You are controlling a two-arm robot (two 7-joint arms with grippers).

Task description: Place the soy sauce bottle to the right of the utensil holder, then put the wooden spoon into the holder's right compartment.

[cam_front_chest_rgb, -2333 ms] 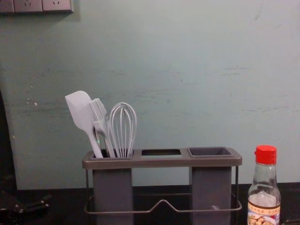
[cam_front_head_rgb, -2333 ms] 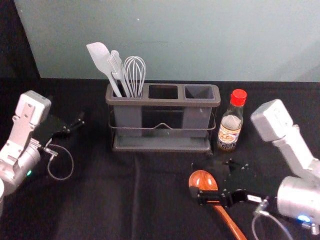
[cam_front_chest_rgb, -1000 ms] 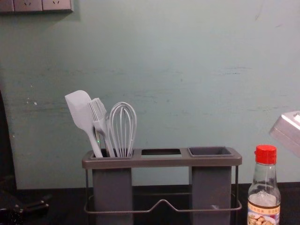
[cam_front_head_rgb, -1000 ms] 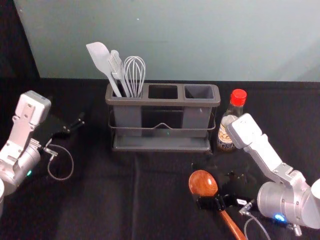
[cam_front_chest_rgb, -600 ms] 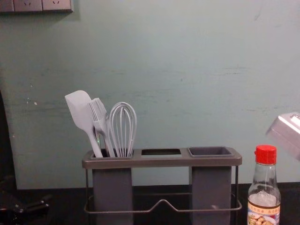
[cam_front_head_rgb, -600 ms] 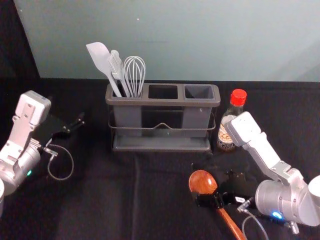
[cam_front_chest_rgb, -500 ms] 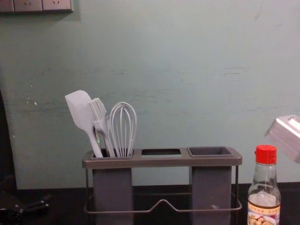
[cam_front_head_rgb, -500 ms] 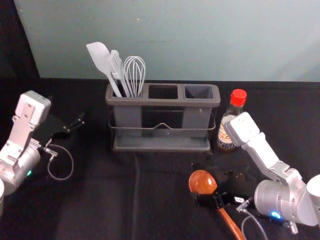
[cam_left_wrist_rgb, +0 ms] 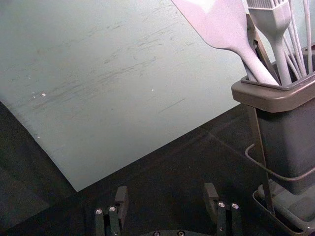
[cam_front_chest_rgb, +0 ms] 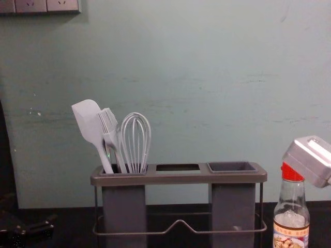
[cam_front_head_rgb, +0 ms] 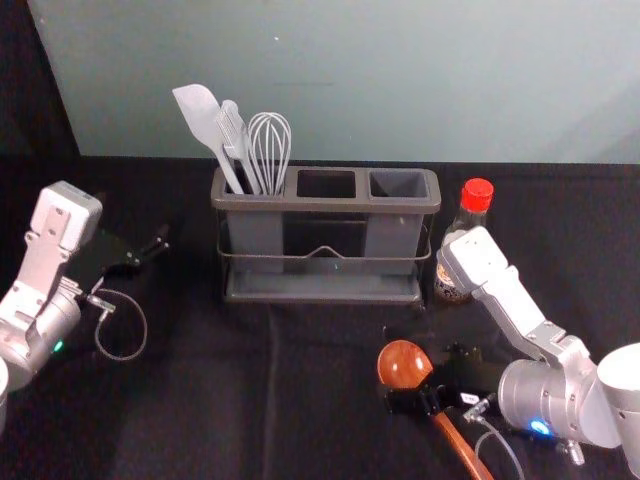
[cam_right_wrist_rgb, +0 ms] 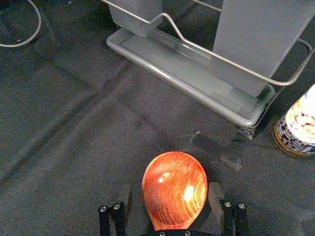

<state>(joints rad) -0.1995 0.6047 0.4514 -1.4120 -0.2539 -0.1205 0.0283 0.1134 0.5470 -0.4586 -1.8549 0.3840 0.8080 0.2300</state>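
The right end effector [cam_right_wrist_rgb: 170,189] is open, its fingers either side of the spoon [cam_front_head_rgb: 403,365], which lies on the desk [cam_front_head_rgb: 190,410] directly beneath it, ungripped. Closing on the rounded bowl instead of the handle could squeeze the spoon out or let it swivel, and a low grip could scrape the desk. The bottle [cam_front_chest_rgb: 291,227] stands upright ahead of the end effector and slightly right, just beside the holder [cam_front_chest_rgb: 178,179]; the wrist housing [cam_front_chest_rgb: 310,160] overlaps its cap in the chest view, so a careless lift might topple it. The right compartment [cam_front_head_rgb: 398,184] is ahead, slightly left; a tilted spoon would likely catch its rim. The left end effector [cam_left_wrist_rgb: 166,191] idles open, left of the holder.
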